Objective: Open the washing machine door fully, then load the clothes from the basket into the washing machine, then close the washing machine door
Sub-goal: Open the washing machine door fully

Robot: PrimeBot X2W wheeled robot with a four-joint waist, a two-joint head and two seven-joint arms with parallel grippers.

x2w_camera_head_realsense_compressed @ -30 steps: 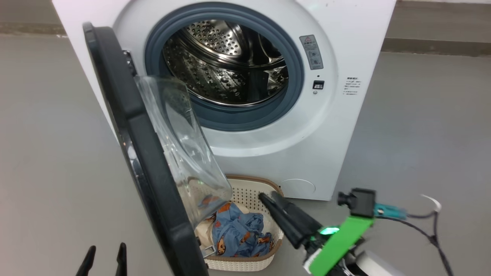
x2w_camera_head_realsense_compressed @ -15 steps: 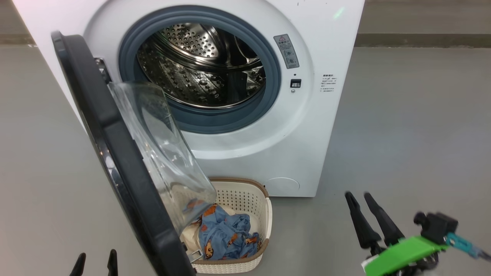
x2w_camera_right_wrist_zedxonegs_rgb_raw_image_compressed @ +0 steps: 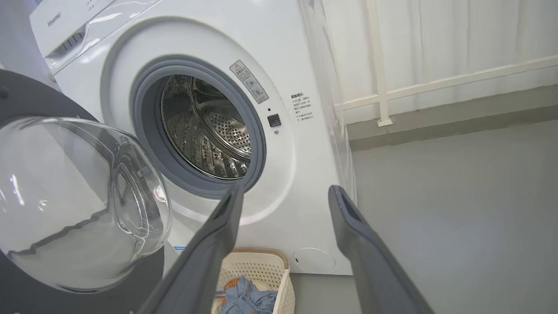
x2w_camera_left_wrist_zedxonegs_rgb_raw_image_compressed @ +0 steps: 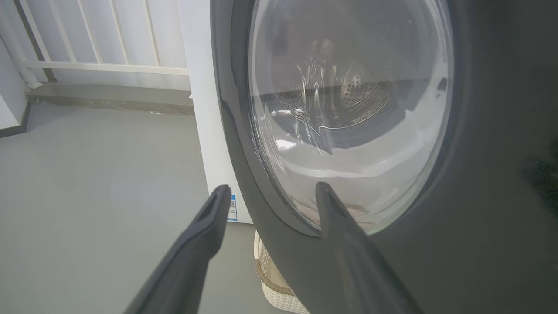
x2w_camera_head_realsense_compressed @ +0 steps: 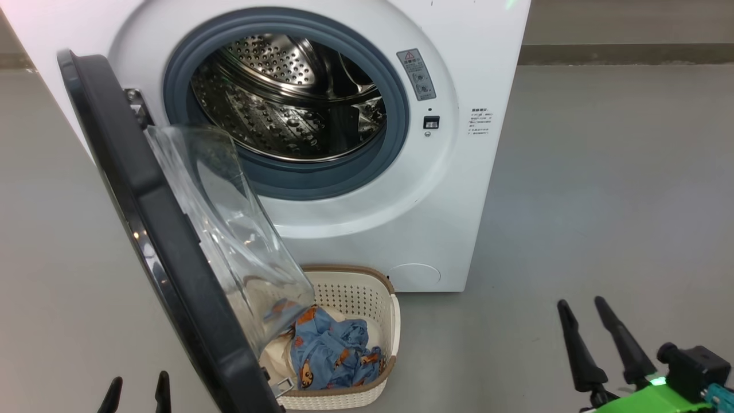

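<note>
The white washing machine (x2w_camera_head_realsense_compressed: 453,195) stands with its steel drum (x2w_camera_head_realsense_compressed: 287,97) exposed. The black washing machine door (x2w_camera_head_realsense_compressed: 143,229) hangs open toward me, its glass bowl (x2w_camera_head_realsense_compressed: 229,229) over the left part of the basket (x2w_camera_head_realsense_compressed: 355,295). The basket sits on the floor against the machine's front and holds blue bear-print clothes (x2w_camera_head_realsense_compressed: 330,355) and a cream piece (x2w_camera_head_realsense_compressed: 281,353). My left gripper (x2w_camera_head_realsense_compressed: 137,390) is open low at the left, outside the door (x2w_camera_left_wrist_zedxonegs_rgb_raw_image_compressed: 261,209), as the left wrist view shows. My right gripper (x2w_camera_head_realsense_compressed: 580,304) is open and empty, on the right of the basket (x2w_camera_right_wrist_zedxonegs_rgb_raw_image_compressed: 261,268).
Grey floor (x2w_camera_head_realsense_compressed: 602,201) stretches to the right of the machine and left of the door. A white railing and a low kerb (x2w_camera_right_wrist_zedxonegs_rgb_raw_image_compressed: 436,113) run behind the machine. The door's swing takes up the space in front of the machine's left half.
My right gripper has pulled back from the basket's rim to the right, down to the lower right corner. The head camera has shifted, so the machine sits further left.
</note>
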